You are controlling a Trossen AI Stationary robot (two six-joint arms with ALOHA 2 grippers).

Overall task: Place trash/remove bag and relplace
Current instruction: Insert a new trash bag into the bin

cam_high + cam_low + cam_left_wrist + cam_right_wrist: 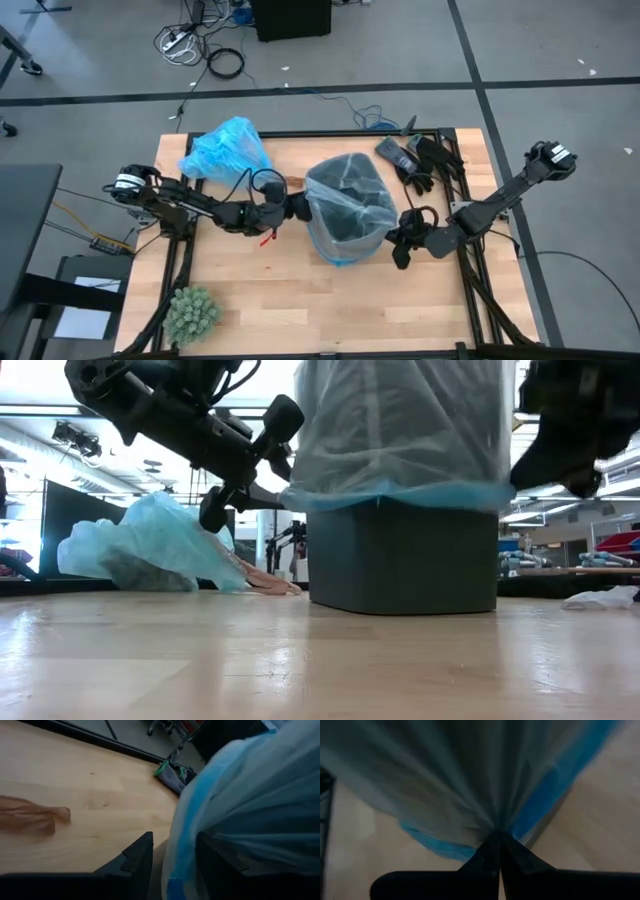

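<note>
The bright sky-blue bag [225,148] lies crumpled at the table's far left, resting on its underside [150,545]; a dark mass shows through it. Some loose trash shows. A dark grey bin [400,560] stands mid-table. A paler clear bag [348,205] with a blue hem [400,495] is pulled over its top. My left gripper [297,207] is at the bin's left side, shut on that pale bag. My right gripper [400,248] is at the bin's right side, shut on the same bag. My left gripper has the pale bag's blue-hemmed edge [175,865] between its two fingers [140,857], coming nearly level from the table's left. Whether the bin's rim is also in the hold, I cannot tell; the plastic hides it. My right gripper pinches a gathered bunch of the pale bag's plastic [495,827] between its shut fingertips [487,852], coming from the table's right and slanting down. Pleats fan out taut from the pinch. The bag stays draped over the bin.
A green spiky plant ball [190,312] sits near the front left corner. Dark gloves and tools [415,158] lie at the far right. A brownish crumpled film [30,817] lies on the wood left of the bin. Bare wood lies in front of the bin.
</note>
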